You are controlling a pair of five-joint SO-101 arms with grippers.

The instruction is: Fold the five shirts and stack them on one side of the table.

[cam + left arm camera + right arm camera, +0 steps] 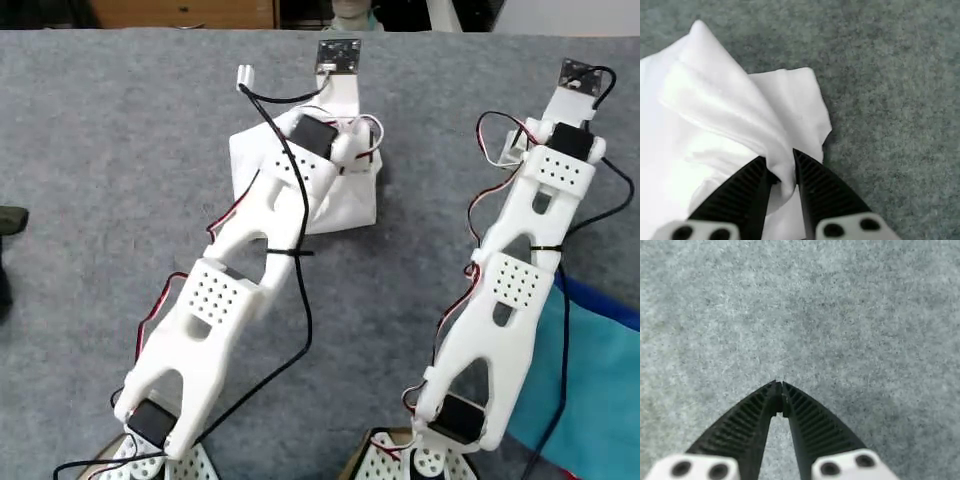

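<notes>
Grey felt table [100, 150], wooden furniture [180, 12] behind, left claw [779, 159] gripping white shirt [715, 110], right claw [779, 386] clenched.

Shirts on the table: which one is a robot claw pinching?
The white folded cloth shirt, pinched in the left gripper. The teal cloth shirt lies loose beside the right arm, with no gripper on it.

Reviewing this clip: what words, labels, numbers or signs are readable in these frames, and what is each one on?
None can be read.
The white shirt pinched in the left gripper is plain, and so are the grey table cover and the teal cloth.
Any marks on the small wrist boards are too small to read.
</notes>
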